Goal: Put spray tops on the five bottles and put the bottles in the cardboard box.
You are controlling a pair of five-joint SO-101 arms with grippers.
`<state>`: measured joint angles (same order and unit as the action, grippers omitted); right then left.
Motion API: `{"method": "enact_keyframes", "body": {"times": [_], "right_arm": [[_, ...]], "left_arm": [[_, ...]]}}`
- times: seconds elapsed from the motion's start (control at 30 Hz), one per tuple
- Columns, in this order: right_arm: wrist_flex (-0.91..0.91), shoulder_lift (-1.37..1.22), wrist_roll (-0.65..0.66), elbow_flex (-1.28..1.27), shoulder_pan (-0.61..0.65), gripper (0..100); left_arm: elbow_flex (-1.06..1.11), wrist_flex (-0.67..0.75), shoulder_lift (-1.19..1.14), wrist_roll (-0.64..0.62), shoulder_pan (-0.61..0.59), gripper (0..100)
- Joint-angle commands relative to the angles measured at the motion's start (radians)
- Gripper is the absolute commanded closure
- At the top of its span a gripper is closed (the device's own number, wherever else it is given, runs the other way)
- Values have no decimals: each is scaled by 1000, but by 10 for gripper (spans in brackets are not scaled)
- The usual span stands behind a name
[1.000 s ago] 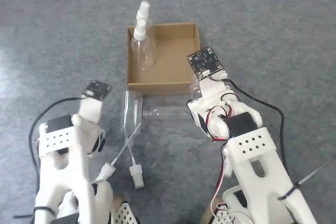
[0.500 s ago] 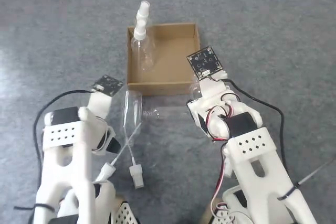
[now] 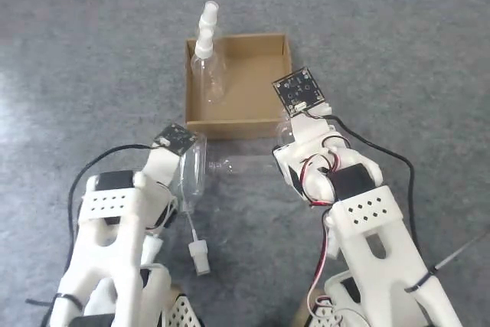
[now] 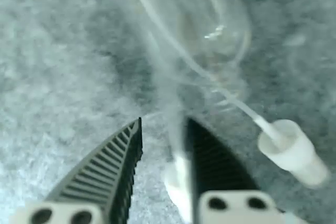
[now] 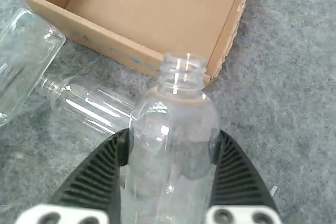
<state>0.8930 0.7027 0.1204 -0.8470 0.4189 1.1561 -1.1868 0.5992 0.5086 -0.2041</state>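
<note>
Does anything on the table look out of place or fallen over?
Yes: one bottle and a second bottle lie on their sides, uncapped, in front of the box. A spray top lies loose nearby.

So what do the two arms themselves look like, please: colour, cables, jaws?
The left arm and the right arm are white plastic shells with rows of small holes. Black cables run along both; red and white wires loop at the right wrist. Each wrist carries a small dark circuit board. The jaws are black, ribbed inside.
</note>
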Motion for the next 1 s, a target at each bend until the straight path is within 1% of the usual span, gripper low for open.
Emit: {"method": "enact_keyframes", "body": {"times": [0.0, 0.17, 0.3, 0.37, 0.57, 0.83, 0.97], "right_arm": [[-21, 38, -6, 14, -4, 925], [-21, 38, -6, 14, -4, 925], [-21, 38, -6, 14, -4, 925], [-21, 38, -6, 14, -4, 925], [-21, 38, -6, 14, -4, 925], [-21, 38, -6, 14, -4, 925], [-21, 38, -6, 14, -4, 925]], "left_arm": [[-19, 15, 3, -8, -55, 989], [-96, 8, 3, -17, -170, 989], [-173, 15, 0, -101, -302, 989], [-197, 18, -3, -120, -364, 989], [-199, 123, -5, -186, -532, 989], [-197, 167, -5, -232, -700, 989], [-200, 149, 3, -226, -736, 961]]}}
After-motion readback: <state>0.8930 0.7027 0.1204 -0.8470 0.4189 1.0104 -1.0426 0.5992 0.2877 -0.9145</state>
